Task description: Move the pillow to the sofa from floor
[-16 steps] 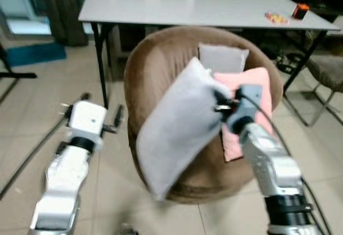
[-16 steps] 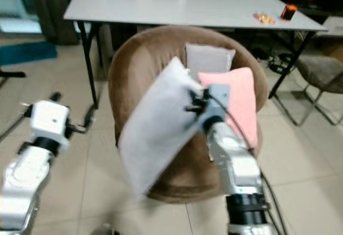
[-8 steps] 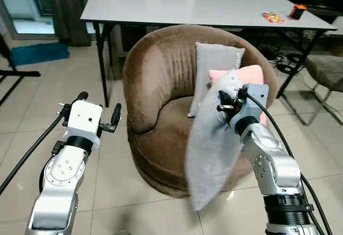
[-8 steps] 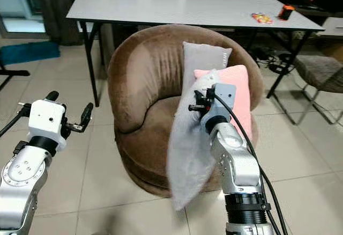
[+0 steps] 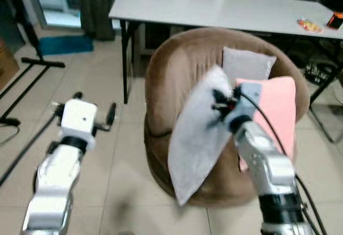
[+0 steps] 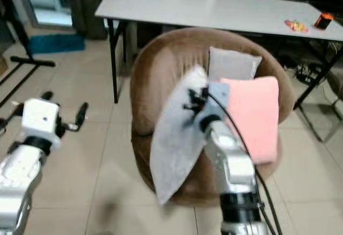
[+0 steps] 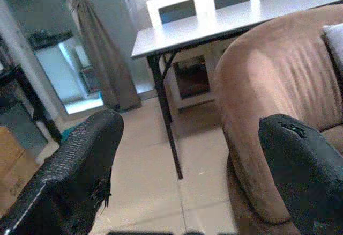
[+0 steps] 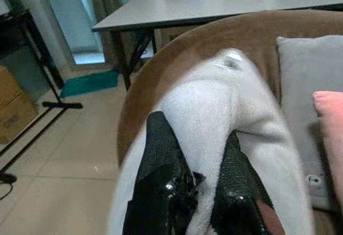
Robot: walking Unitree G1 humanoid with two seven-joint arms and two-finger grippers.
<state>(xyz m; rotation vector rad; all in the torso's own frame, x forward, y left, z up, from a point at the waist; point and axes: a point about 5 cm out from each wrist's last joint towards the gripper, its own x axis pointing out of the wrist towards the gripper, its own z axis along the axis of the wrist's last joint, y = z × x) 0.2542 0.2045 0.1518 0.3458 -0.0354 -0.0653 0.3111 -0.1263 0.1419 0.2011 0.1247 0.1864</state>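
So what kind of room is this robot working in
Most likely a home living room: a round brown sofa chair with cushions, a long grey table behind it, tiled floor and a curtain by a glass door.

Grey pillow (image 5: pixel 197 130), brown sofa (image 5: pixel 171 74), pink cushion (image 5: pixel 276 111), white table (image 5: pixel 214 7).

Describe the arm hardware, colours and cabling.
Both arms are silver metal segments with black ring joints. The left arm ends in a white boxy wrist block; its tool has two long black textured fingers. The right tool sits on a grey-blue block, with a black cable along the arm.
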